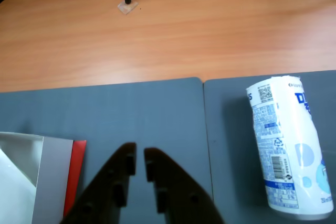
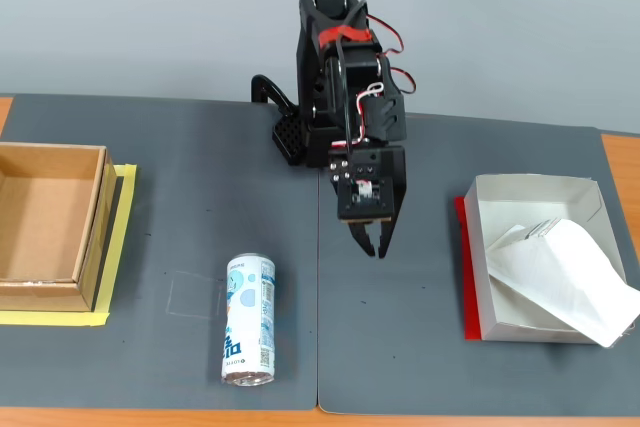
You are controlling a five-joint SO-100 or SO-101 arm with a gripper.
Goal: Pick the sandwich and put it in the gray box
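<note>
Sandwich (image 2: 565, 272) lying inside gray box (image 2: 530, 189), one corner overhanging right wall; placing looking done. Gripper (image 2: 375, 244) hanging empty over mat, jaws nearly pressed together, drink can (image 2: 248, 319) lying untouched

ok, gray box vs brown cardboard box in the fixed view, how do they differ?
The gray box is pale gray-white with a red strip on its left side; the brown cardboard box is tan and sits on yellow tape. The gray box holds the sandwich, one corner overhanging its rim; the brown cardboard box looks empty. The gray box lies at the right, the brown one at the left edge. Both are open-topped and rest on the dark mat.
</note>
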